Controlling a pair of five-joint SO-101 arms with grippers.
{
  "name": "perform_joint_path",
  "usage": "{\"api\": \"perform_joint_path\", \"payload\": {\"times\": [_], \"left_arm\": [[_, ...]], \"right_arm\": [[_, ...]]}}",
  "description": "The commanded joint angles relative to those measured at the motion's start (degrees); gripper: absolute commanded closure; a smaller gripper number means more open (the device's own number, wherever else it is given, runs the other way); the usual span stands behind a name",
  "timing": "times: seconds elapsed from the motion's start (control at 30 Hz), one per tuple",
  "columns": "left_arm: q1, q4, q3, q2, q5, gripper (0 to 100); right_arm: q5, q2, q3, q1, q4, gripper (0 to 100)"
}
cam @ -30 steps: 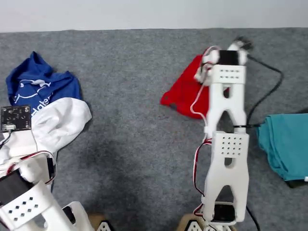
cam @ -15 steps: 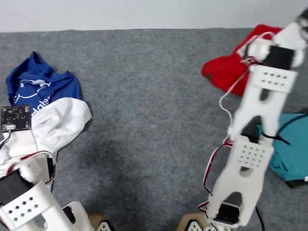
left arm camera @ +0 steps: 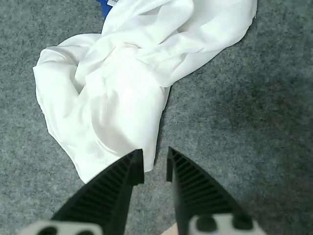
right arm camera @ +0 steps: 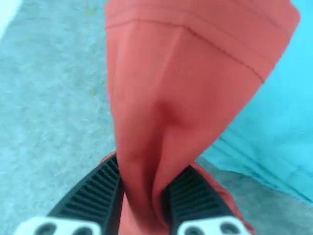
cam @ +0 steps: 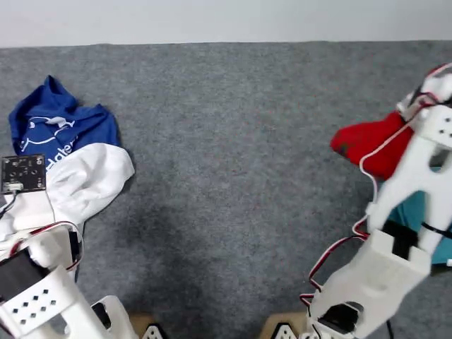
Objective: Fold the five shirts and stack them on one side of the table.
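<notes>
Clamping one red shirt (right arm camera: 166, 98), right gripper (right arm camera: 149, 171) hangs near one teal shirt (right arm camera: 274, 122) — left gripper (left arm camera: 155, 159) ajar, empty.

The bench (cam: 233, 127) wears a rough, matt grey felt-like covering — on it the crumpled white cloth shirt (left arm camera: 122, 88) looks smooth, faintly sheeny. The soft red cloth shirt (right arm camera: 186, 88) is matt; the left gripper (left arm camera: 154, 155) is ribbed black plastic.

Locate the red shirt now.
In the high view the red shirt is at the right side of the table, clamped in the right gripper beside the teal shirt.
</notes>
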Motion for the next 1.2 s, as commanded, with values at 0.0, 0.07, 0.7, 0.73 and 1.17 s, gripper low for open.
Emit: {"api": "perform_joint_path", "payload": {"times": [0.0,0.07,0.7,0.73,1.17], "left_arm": [[0.5,-1.1,-0.3,-0.2,-0.2,91],[0.5,-1.1,-0.3,-0.2,-0.2,91],[0.5,-1.1,-0.3,-0.2,-0.2,91],[0.5,-1.1,-0.3,-0.2,-0.2,91],[0.5,-1.1,-0.3,-0.2,-0.3,91]], "right_arm": [[2.2,-4.2,0.0,2.6,0.7,99.1],[2.7,-4.1,0.1,3.0,-1.2,99.1],[15.7,10.9,3.2,24.2,-2.7,99.1],[16.3,12.2,3.2,24.8,-2.2,99.1],[22.0,15.3,3.3,29.0,1.7,86.4]]}}
